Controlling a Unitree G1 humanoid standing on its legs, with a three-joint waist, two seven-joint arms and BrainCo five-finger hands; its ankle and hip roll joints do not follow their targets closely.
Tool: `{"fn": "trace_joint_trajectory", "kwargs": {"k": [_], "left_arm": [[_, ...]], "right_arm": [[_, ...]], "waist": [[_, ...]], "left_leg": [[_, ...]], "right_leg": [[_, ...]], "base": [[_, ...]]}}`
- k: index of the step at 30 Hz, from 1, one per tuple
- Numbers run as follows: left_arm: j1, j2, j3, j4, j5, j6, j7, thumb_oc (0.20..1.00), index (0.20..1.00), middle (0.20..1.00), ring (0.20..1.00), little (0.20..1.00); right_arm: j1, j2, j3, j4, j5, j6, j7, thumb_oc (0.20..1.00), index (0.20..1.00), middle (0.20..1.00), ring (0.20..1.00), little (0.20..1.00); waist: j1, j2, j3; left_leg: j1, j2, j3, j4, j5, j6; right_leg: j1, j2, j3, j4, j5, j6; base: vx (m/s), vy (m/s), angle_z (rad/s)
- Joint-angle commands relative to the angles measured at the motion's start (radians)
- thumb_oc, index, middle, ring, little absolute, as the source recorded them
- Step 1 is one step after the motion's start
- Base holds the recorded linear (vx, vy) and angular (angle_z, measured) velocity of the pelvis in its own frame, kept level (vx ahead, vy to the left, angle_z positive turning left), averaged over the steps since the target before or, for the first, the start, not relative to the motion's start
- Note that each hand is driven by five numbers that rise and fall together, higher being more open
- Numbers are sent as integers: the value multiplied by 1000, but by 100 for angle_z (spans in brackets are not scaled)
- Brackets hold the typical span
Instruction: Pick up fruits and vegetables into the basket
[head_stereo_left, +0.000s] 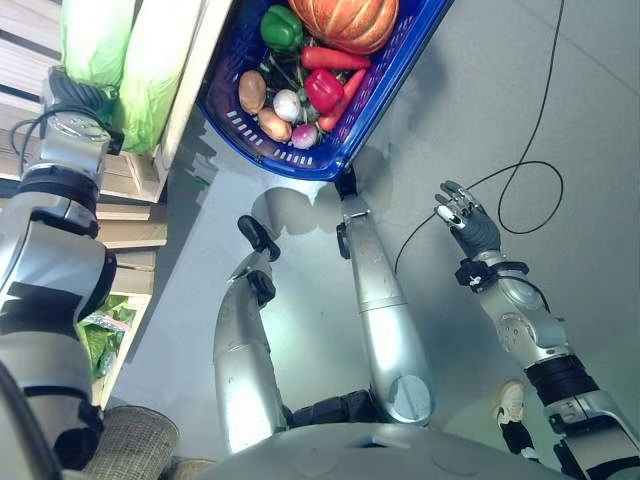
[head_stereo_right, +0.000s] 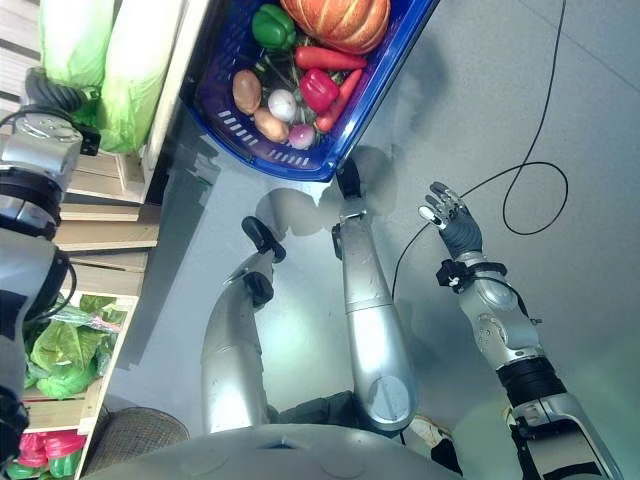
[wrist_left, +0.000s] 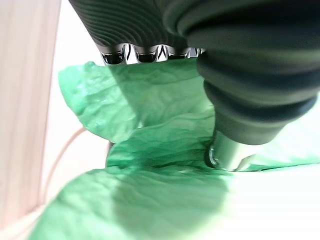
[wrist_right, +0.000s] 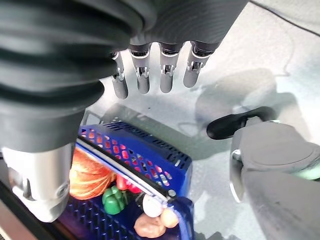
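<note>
A blue basket (head_stereo_left: 248, 132) stands ahead of me, holding a pumpkin (head_stereo_left: 345, 20), a green pepper (head_stereo_left: 282, 27), a red pepper (head_stereo_left: 323, 88), a carrot (head_stereo_left: 335, 58), a potato (head_stereo_left: 252, 91) and small onions (head_stereo_left: 287, 104). To its left, two pale green cabbages (head_stereo_left: 100, 40) lie in a wooden crate (head_stereo_left: 135, 178). My left hand (head_stereo_left: 72, 95) reaches into the cabbage leaves (wrist_left: 150, 150); its thumb (wrist_left: 230, 150) presses into a leaf and its fingers are hidden. My right hand (head_stereo_left: 465, 215) hangs over the grey floor right of the basket, its fingers (wrist_right: 150, 75) straight and holding nothing.
Wooden crates are stacked along the left. A lower crate holds leafy greens (head_stereo_right: 60, 350) and red produce (head_stereo_right: 40, 445). A woven grey object (head_stereo_left: 130, 440) sits at the bottom left. A person's white shoe (head_stereo_left: 511, 402) shows on the floor at the lower right.
</note>
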Motion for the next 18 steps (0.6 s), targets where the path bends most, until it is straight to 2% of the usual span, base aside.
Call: {"fn": "trace_joint_trajectory", "kwargs": {"k": [1, 3, 9, 13, 18], "left_arm": [[67, -31, 92, -86, -51, -121, 43, 200, 200, 200, 200, 200], [109, -30, 130, -140, -58, -176, 70, 200, 200, 200, 200, 200], [303, -51, 273, -326, -87, -280, 95, 200, 200, 200, 200, 200], [430, -73, 348, -435, -76, -318, 108, 200, 200, 200, 200, 200], [566, -104, 412, -549, -85, -361, 114, 200, 200, 200, 200, 200]], "right_arm": [[52, -34, -14, -67, -27, -74, 23, 1000, 1000, 1000, 1000, 1000], [64, -22, -22, -95, -53, -98, 26, 1000, 1000, 1000, 1000, 1000], [89, 18, -69, -176, -112, -140, 20, 1000, 1000, 1000, 1000, 1000], [99, 38, -100, -218, -131, -142, 40, 1000, 1000, 1000, 1000, 1000], [78, 53, -130, -258, -117, -107, 94, 1000, 1000, 1000, 1000, 1000]], "waist": [[-32, 11, -26], [-18, 8, -26], [32, 12, -26], [63, 14, -26], [112, 22, -26]], "left_leg": [[-45, -6, 2, 41, -31, 21], [-24, -8, -3, 27, -28, 21], [42, -21, -20, -15, -14, 24], [81, -27, -27, -46, -2, 25], [132, -35, -46, -67, 5, 28]], "right_leg": [[50, 12, -35, -52, -46, 51], [77, 8, -51, -60, -50, 52], [156, -6, -97, -79, -60, 55], [211, -16, -125, -94, -67, 57], [279, -28, -158, -94, -87, 56]], "base": [[-47, -103, 7], [-47, -102, 8], [-37, -102, 9], [-31, -96, 9], [-12, -90, 12]]}}
